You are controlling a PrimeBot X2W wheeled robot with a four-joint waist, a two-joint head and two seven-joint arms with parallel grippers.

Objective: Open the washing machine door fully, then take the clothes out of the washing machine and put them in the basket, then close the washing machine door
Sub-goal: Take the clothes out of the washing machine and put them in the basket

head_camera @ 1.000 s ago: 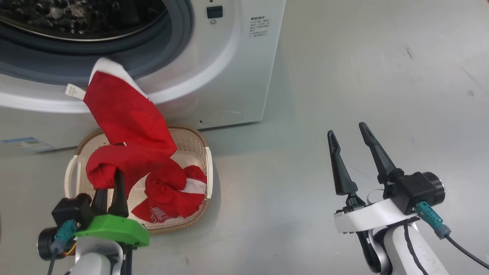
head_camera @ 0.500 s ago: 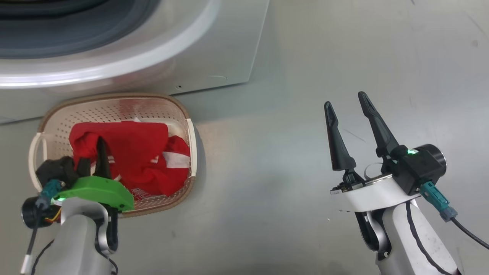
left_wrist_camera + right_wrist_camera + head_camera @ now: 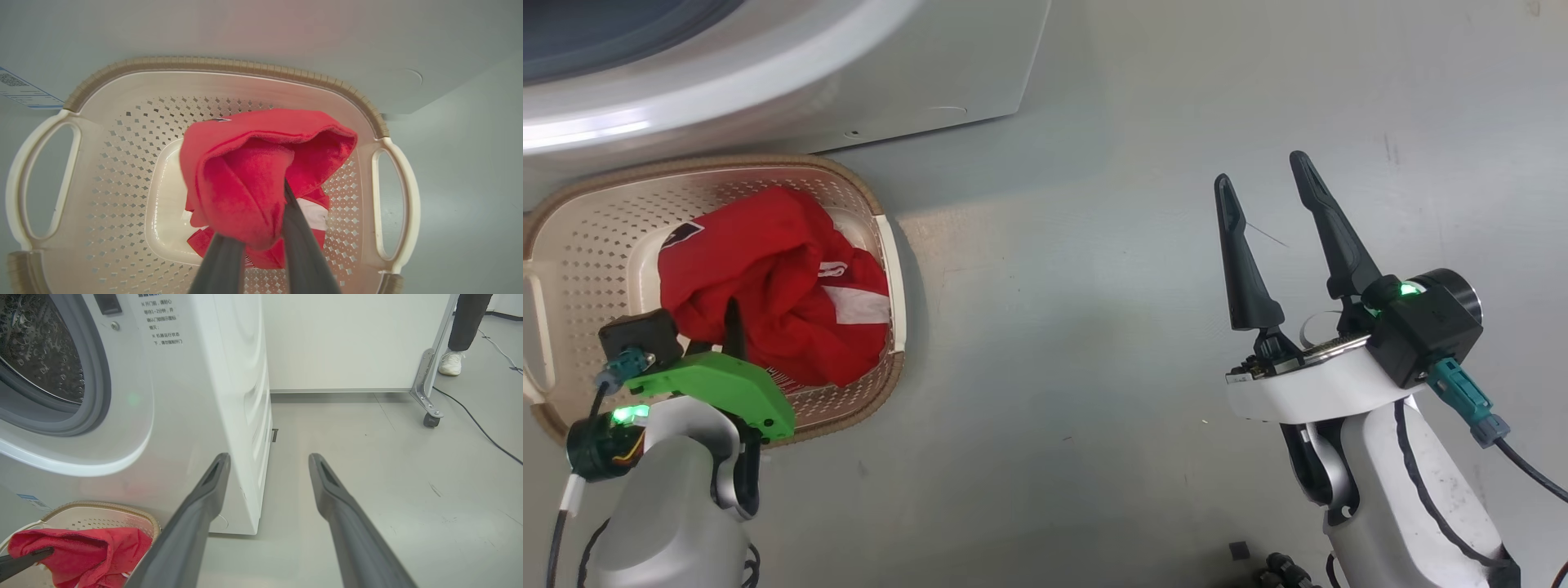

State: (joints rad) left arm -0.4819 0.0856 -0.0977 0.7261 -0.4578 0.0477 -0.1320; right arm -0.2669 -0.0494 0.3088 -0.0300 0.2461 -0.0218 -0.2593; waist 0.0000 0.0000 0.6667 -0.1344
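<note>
Two claws are seen from the head camera; the left claw (image 3: 261, 212) is clenched on a fold of the clothes (image 3: 768, 278), the red fabric being pinched between its dark fingers (image 3: 300, 237) and draped over their tips; the rest of the garment, with a white stripe showing, is bunched inside the basket (image 3: 768, 161), toward the side nearer the right claw (image 3: 1259, 171); whether the held fold rests on the pile or is raised just clear of it cannot be told. The basket is stood on the grey floor (image 3: 1094, 327), just in front of the washing machine (image 3: 931, 65), its brown rim close to the machine's lower front panel; whether the two touch cannot be told. The right claw is held well apart from the basket, over bare floor, its fingers spread wide with nothing between them. From the right wrist, the drum mouth (image 3: 36, 347) is seen uncovered and ringed by a grey rubber seal (image 3: 96, 396); further back, a white panel (image 3: 347, 339) on a wheeled metal foot is seen, a dark cable (image 3: 478, 424) is laid across the floor, and a person's white shoe (image 3: 451, 363) is seen beneath a dark trouser leg.
</note>
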